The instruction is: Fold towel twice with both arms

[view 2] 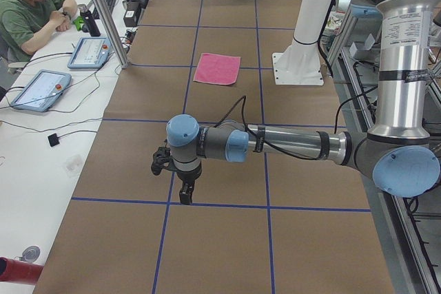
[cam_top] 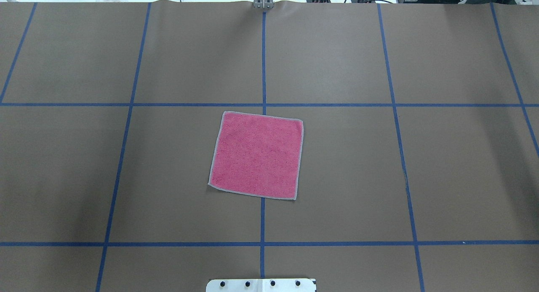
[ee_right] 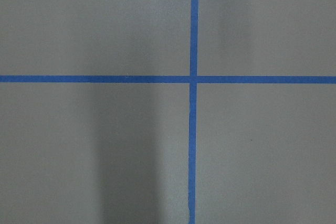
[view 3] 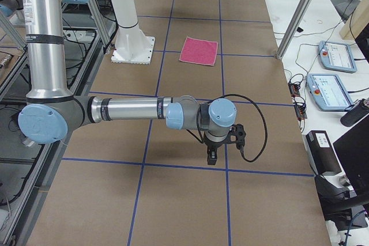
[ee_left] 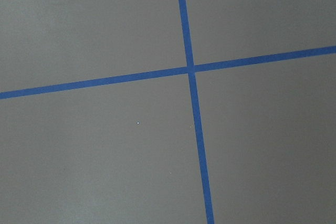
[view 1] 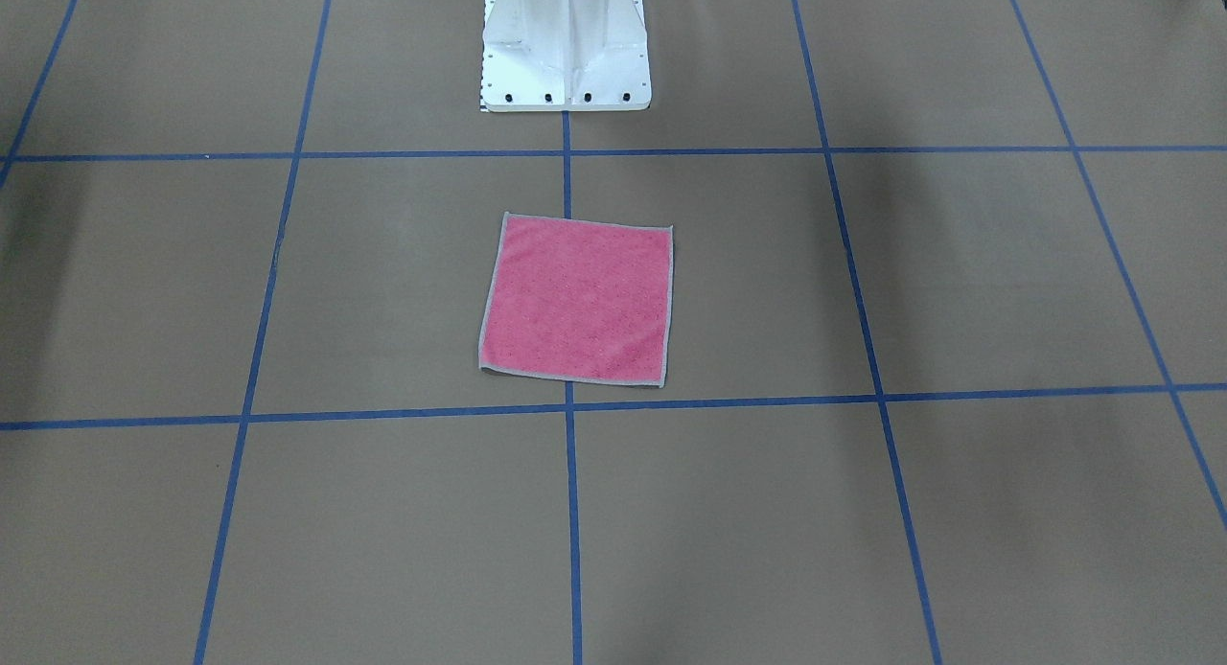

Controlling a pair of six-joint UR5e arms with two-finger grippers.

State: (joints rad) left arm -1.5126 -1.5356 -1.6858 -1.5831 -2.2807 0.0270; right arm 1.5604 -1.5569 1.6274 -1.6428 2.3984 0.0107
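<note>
Left gripper is hanging well above a crossing of blue tape lines at one end of the table, and the right gripper is doing likewise at the other end. You cannot tell whether either pair of fingers is spread or pressed together (only the side cameras are catching them). The towel is lying flat and unfolded, pink face up, mid-table near the white pedestal, well apart from both grippers. By this reading you are watching the opening step: no fold is made yet, and the next move is calling for both arms to travel inward to two corners of one edge.
</note>
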